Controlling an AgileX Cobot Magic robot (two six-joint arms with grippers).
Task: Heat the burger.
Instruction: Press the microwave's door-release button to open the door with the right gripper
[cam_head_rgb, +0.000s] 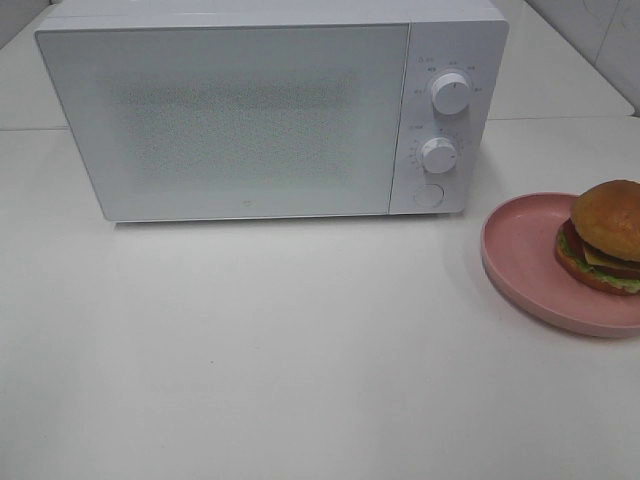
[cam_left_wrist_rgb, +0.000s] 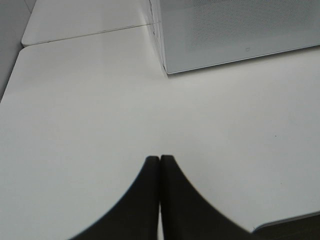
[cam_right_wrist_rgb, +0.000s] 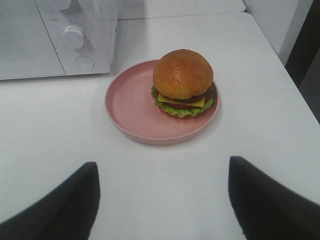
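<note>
The right gripper (cam_right_wrist_rgb: 164, 170) stands wide open and holds nothing. Straight ahead of it, centred between its two fingers, the burger (cam_right_wrist_rgb: 183, 80) sits on the pink plate (cam_right_wrist_rgb: 130, 110), to the right of the closed microwave (cam_head_rgb: 220, 120). The left gripper (cam_left_wrist_rgb: 160, 162) is pressed shut and empty near the microwave's other end, so I judge the right arm the nearer one.

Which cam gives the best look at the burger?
Right wrist: the whole burger sits on the pink plate, bun, cheese, tomato and lettuce all clear. Exterior high catches it at the right edge, cut off by the frame. Left wrist shows none of it, only table and a microwave corner.
</note>
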